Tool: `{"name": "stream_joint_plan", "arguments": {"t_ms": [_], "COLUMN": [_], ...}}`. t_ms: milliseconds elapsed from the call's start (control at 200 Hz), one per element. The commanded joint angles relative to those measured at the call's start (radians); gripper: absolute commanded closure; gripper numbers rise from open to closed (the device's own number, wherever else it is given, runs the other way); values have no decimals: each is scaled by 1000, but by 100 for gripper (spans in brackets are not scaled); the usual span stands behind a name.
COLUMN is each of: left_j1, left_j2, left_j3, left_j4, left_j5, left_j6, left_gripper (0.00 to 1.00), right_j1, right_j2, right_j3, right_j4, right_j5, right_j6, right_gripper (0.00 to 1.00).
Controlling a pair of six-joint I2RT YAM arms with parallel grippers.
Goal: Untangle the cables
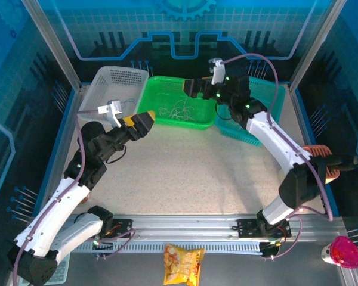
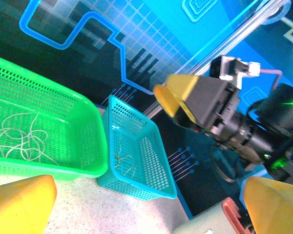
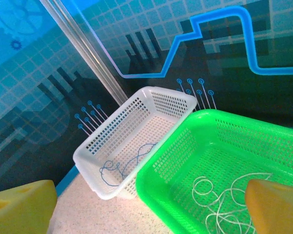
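Thin white cables (image 1: 179,110) lie in a loose curly clump on the floor of the green basket (image 1: 167,121); they are the white cables (image 2: 19,139) in the left wrist view and the white cables (image 3: 224,200) in the right wrist view. A blue cable (image 3: 124,165) curls in the white basket (image 3: 95,163). A yellowish cable (image 2: 123,163) lies in the teal basket (image 2: 154,187). My left gripper (image 1: 144,123) hovers open at the green basket's front left corner, holding nothing. My right gripper (image 1: 190,87) is open and empty above that basket's back right.
The three baskets stand side by side along the back: the white basket (image 1: 101,83), the green one, then the teal basket (image 1: 241,136). A snack packet (image 1: 183,264) and a pink object (image 1: 345,250) lie beyond the near rail. An orange-topped container (image 1: 322,158) sits at the right edge.
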Motion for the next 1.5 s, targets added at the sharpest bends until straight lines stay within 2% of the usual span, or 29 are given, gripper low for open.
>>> {"name": "stream_joint_plan", "arguments": {"t_ms": [0, 160, 355, 575, 680, 805, 915, 1100, 1221, 1411, 1496], "left_j1": [8, 9, 10, 10, 10, 16, 60, 152, 182, 201, 233], "left_j2": [-14, -12, -27, -83, -106, -84, -10, 189, 337, 528, 552], "left_j3": [-8, -7, -51, -159, -222, -306, -391, -464, -515, -589, -572], "left_j4": [-30, -80, -92, -18, 36, 145, 317, 517, 687, 977, 960], "left_j5": [-29, -66, -165, -387, -529, -672, -692, -743, -763, -700, -614], "left_j6": [38, 83, 138, 275, 383, 545, 667, 703, 716, 706, 703], "left_gripper": [1, 1, 1, 1, 1, 0, 0, 0, 0, 0, 0], "right_j1": [2, 15, 30, 24, 4, -50, -120, -200, -218, -242, -281], "right_j2": [-96, -278, -495, -714, -745, -741, -711, -568, -464, -303, -256], "right_j3": [-115, -321, -541, -810, -885, -964, -1034, -1102, -1139, -1184, -1171], "right_j4": [27, 27, -33, 25, 38, 109, 227, 400, 567, 858, 909], "right_j5": [10, 93, 280, 576, 715, 741, 762, 778, 706, 559, 495], "right_j6": [-25, -86, -123, -203, -298, -350, -336, -340, -388, -446, -453], "right_gripper": [0, 0, 0, 0, 1, 0, 0, 0, 0, 1, 0]}}
